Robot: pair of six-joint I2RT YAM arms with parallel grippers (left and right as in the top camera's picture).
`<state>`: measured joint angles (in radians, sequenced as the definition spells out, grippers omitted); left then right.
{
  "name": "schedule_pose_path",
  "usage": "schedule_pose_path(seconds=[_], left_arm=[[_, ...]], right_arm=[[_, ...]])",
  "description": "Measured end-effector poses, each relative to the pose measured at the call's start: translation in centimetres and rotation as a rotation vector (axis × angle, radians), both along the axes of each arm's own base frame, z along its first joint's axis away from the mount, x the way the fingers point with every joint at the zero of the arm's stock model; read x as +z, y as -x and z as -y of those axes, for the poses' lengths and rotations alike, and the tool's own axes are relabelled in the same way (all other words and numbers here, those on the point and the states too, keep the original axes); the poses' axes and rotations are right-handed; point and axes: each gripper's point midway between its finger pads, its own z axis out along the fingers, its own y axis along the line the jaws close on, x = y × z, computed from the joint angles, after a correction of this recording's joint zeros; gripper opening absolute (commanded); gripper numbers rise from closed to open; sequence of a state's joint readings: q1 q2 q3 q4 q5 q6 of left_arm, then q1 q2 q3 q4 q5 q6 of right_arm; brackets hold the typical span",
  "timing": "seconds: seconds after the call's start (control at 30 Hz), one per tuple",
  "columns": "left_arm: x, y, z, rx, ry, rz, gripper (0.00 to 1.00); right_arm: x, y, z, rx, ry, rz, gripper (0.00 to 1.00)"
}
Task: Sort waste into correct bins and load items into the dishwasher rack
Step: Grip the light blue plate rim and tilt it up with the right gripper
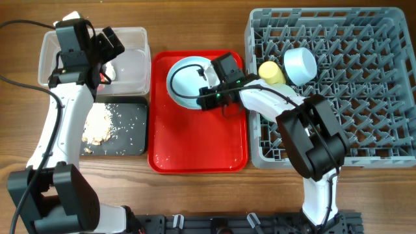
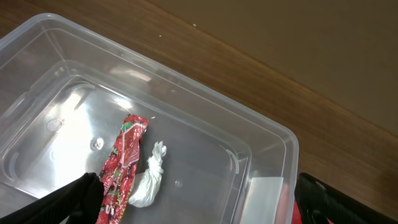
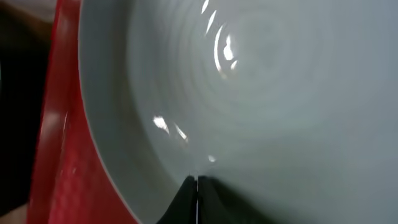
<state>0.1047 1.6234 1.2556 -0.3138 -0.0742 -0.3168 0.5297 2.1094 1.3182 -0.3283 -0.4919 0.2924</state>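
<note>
My left gripper (image 1: 108,47) hangs open over the clear tub (image 1: 135,71). In the left wrist view its fingers (image 2: 199,208) are spread wide. The crumpled red wrapper (image 2: 124,158) and white scrap (image 2: 149,180) lie on the tub floor (image 2: 205,149), by the left finger. My right gripper (image 1: 209,79) is shut, its tips (image 3: 196,182) resting on the pale blue plate (image 1: 185,81), which fills the right wrist view (image 3: 261,93). The yellow cup (image 1: 272,71) and pale blue bowl (image 1: 300,65) sit in the grey rack (image 1: 364,97). The spoon and fork are not visible.
The plate lies on the flat red serving tray (image 1: 195,140) between the bins and the rack. The black tray (image 1: 130,133) in front of the tub holds beige crumbly leftovers (image 1: 97,123). The left arm's cables trail along the table's left side.
</note>
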Motion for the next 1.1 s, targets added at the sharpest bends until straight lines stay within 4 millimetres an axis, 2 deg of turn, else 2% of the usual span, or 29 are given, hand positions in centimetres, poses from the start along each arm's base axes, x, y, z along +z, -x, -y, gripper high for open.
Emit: schedule_pose_path(seconds=[0.17, 0.3, 0.37, 0.43, 0.47, 0.53, 0.57, 0.6, 0.63, 0.7, 0.8, 1.1], left_arm=[[0.0, 0.0, 0.0, 0.0, 0.0, 0.0, 1.0], [0.0, 0.0, 0.0, 0.0, 0.0, 0.0, 1.0], [0.0, 0.0, 0.0, 0.0, 0.0, 0.0, 1.0], [0.0, 0.0, 0.0, 0.0, 0.0, 0.0, 1.0], [0.0, 0.0, 0.0, 0.0, 0.0, 0.0, 1.0], [0.0, 0.0, 0.0, 0.0, 0.0, 0.0, 1.0], [0.0, 0.0, 0.0, 0.0, 0.0, 0.0, 1.0], [0.0, 0.0, 0.0, 0.0, 0.0, 0.0, 1.0], [0.0, 0.0, 0.0, 0.0, 0.0, 0.0, 1.0], [0.0, 0.0, 0.0, 0.0, 0.0, 0.0, 1.0], [0.0, 0.0, 0.0, 0.0, 0.0, 0.0, 1.0], [0.0, 0.0, 0.0, 0.0, 0.0, 0.0, 1.0]], right_arm=[[-0.3, 5.3, -0.2, 0.029, 0.004, -0.25, 0.04], [-0.3, 7.6, -1.8, 0.086, 0.009, -0.28, 0.06], [-0.1, 8.4, -1.4, 0.087, 0.031, -0.306, 0.14], [0.8, 8.0, -1.1, 0.088, 0.053, -0.264, 0.2], [2.2, 7.1, -0.8, 0.095, 0.063, -0.188, 0.26], [6.1, 4.5, 0.0, 0.079, 0.106, 0.023, 0.3], [7.4, 3.4, 0.3, 0.067, 0.122, 0.098, 0.31], [7.9, 2.4, 1.0, 0.053, 0.167, 0.164, 0.32], [10.1, 0.5, 1.4, 0.026, 0.191, 0.282, 0.32], [9.8, -0.2, 2.4, 0.008, 0.254, 0.319, 0.32], [9.8, -0.6, 2.8, 0.002, 0.282, 0.343, 0.33], [10.0, -1.1, 2.8, -0.003, 0.286, 0.367, 0.36]])
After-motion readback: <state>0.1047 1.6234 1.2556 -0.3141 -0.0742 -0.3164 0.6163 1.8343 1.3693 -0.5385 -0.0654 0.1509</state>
